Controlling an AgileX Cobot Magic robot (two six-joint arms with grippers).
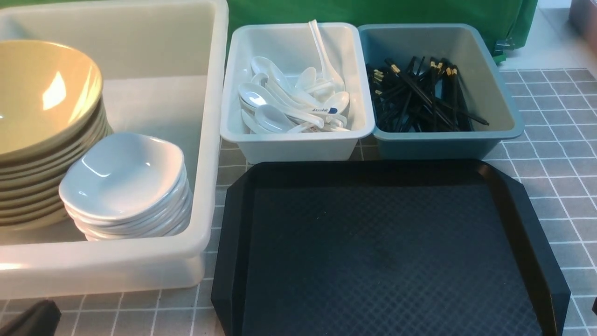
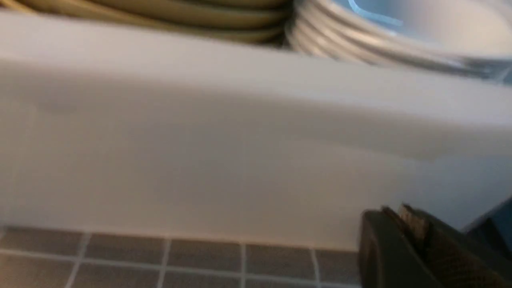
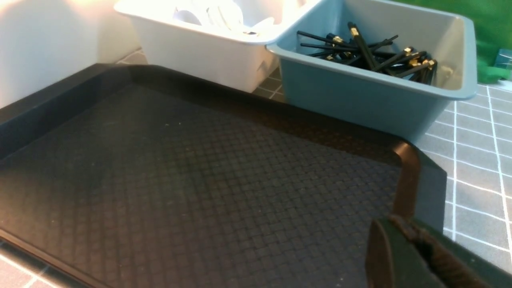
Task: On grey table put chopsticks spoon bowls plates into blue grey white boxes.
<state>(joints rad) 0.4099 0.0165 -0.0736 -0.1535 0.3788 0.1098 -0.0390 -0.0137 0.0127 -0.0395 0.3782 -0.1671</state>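
Note:
A big white box (image 1: 212,140) at the left holds a stack of tan bowls (image 1: 42,107) and a stack of white plates (image 1: 121,179). A small white box (image 1: 298,140) holds several white spoons (image 1: 289,100). A blue-grey box (image 1: 503,116) holds black chopsticks (image 1: 419,95). My left gripper (image 2: 396,216) is shut and empty, low beside the big box's near wall (image 2: 200,160); part of it shows at the front view's lower left corner (image 1: 32,319). My right gripper (image 3: 400,226) is shut and empty above the black tray's near right corner (image 3: 416,176).
A black tray (image 1: 536,242) with nothing on it lies in front of the two small boxes on the grey tiled table (image 1: 559,163). A green cloth (image 1: 419,14) hangs behind the boxes.

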